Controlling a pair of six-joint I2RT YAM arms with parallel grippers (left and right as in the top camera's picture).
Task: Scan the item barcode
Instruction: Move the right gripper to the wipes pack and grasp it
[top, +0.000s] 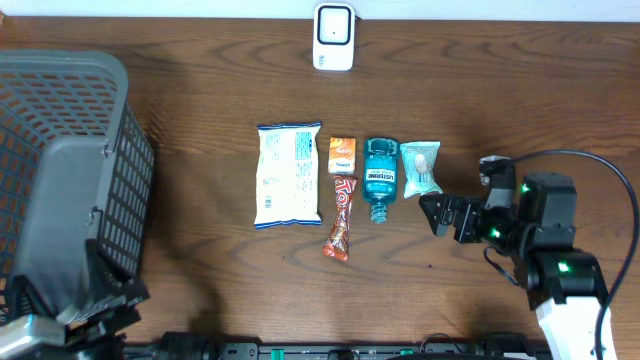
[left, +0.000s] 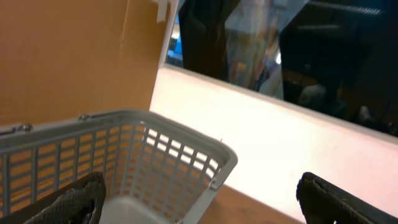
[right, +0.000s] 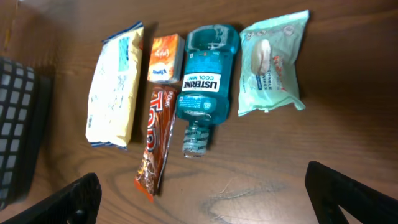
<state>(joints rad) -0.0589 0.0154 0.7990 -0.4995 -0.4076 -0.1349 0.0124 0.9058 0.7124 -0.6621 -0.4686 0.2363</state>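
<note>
Hovering my right gripper released and empty just right of the row, I have the items laid flat on the bench within reach: snack bag, orange box, chocolate bar, mouthwash bottle and green packet. The scanner stands at the far edge facing them, so whichever I lift likely goes straight to it. My left gripper hangs wide open by the basket, probably where scanned goods end up.
</note>
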